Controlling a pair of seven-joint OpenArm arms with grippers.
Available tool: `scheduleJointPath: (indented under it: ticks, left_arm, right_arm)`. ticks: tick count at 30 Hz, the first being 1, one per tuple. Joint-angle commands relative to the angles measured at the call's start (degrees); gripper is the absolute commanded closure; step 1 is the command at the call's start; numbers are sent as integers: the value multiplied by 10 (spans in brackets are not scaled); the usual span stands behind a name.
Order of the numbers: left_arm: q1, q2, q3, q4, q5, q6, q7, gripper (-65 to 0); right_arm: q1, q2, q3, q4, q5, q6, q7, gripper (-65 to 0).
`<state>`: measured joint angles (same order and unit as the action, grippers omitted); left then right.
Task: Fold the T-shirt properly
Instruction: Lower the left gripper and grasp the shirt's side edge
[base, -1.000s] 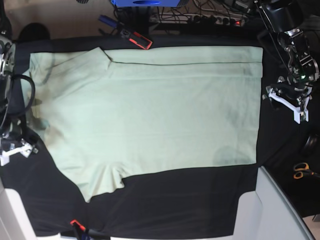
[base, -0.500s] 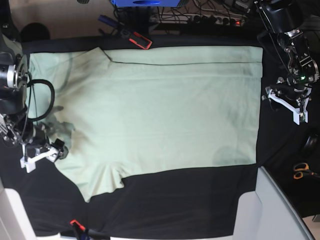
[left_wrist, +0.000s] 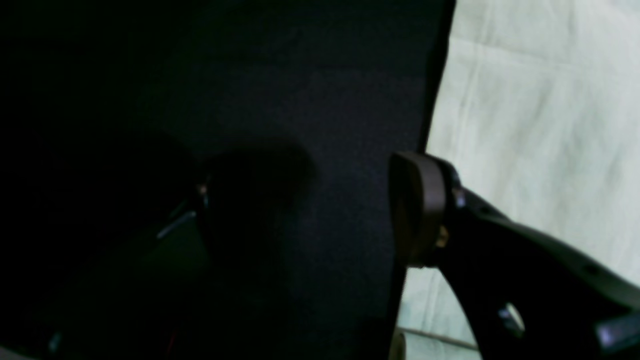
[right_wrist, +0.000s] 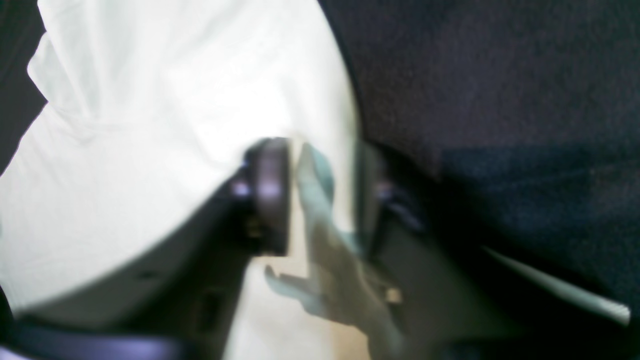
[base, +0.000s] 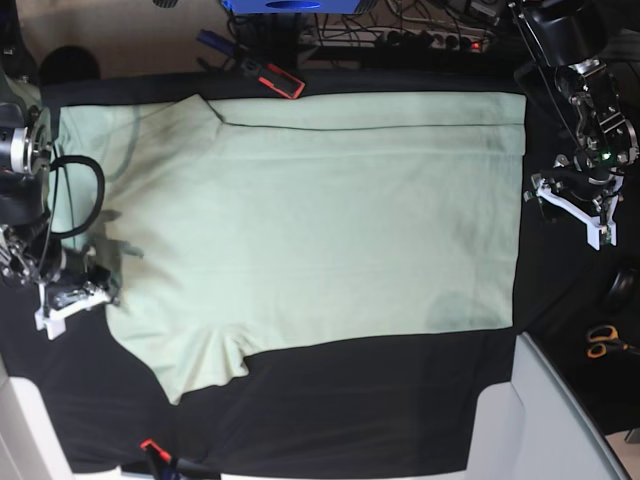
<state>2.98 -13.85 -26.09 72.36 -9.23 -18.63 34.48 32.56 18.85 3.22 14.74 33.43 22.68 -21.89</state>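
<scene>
Fingers, left wrist view: left gripper spread wide, nothing between the pads; one brown pad sits at the hem line, the other is lost in shadow over the black cloth cover. T-shirt, pale mint, fills the right part of this view; its edge runs just beside the visible pad. Whether that pad touches the fabric cannot be told.

Right wrist view (blurred): right gripper drawn narrow, with a raised fold of the T-shirt between its two pads, not yet pinched. Dark pad on the shirt side, the opposite one at the border with the black cloth cover. Bright shirt fabric occupies the left and centre.

Base view: T-shirt laid flat across the black cloth cover, top strip folded over, one sleeve pointing toward the near edge. Right gripper at the shirt's left edge, on the fabric. Left gripper off the right hem, over bare cloth. Orange-handled scissors lie well apart at the far right; a red-and-black tool rests near the shirt's upper edge.
</scene>
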Motion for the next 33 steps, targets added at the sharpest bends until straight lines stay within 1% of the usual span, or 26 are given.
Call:
scheduleJointPath:
  ticks: [1,2,3,7,9,12,16,18,21,23,24,26,29,33]
  left_arm:
    - [-15,-11,-1,10,-4,1,-9,-435]
    - [-25,-10,0,6,-4,1,-9,-440]
    - [-31,-10,0,1,-4,1,-9,-464]
    - [-62,-9,0,-22,-4,1,-9,-605]
    - [-80,-9,0,-36,-5,1,-9,-647]
    - [-115,-7,0,-64,-5,1,-9,-650]
    - [-169,-1,2,-130,-4,1,-9,-650]
    - [-190,-1,23,-160,0,1,-11,-650]
    - [-216,-1,75,-197,0,5,-12,-650]
    - [-233,0,92,-226,0,6,-12,-650]
    - [-241,1,89,-241,0,12,-11,-650]
    - [-254,1,81,-270,-3,36,-12,-650]
    - [-257,1,63,-284,-1,82,-14,-650]
    - [-257,-2,63,-284,0,87,-14,-650]
  right_arm:
    - [17,7,0,7,6,6,9,-39]
    - [17,7,1,7,6,6,9,0]
    - [17,7,2,8,6,5,9,0]
    - [17,6,2,8,7,5,9,-1]
    - [17,6,2,8,7,5,9,-1]
    - [17,6,2,8,7,5,9,-1]
    - [16,5,2,8,7,5,9,0]
    - [16,5,2,8,7,5,7,0]
    - [16,5,2,8,7,5,7,0]
    - [16,5,2,8,7,5,6,0]
    - [16,5,2,8,7,6,6,0]
    - [15,5,2,8,7,6,6,0]
    - [15,6,2,8,7,7,6,0]
    - [15,6,2,8,8,8,6,0]
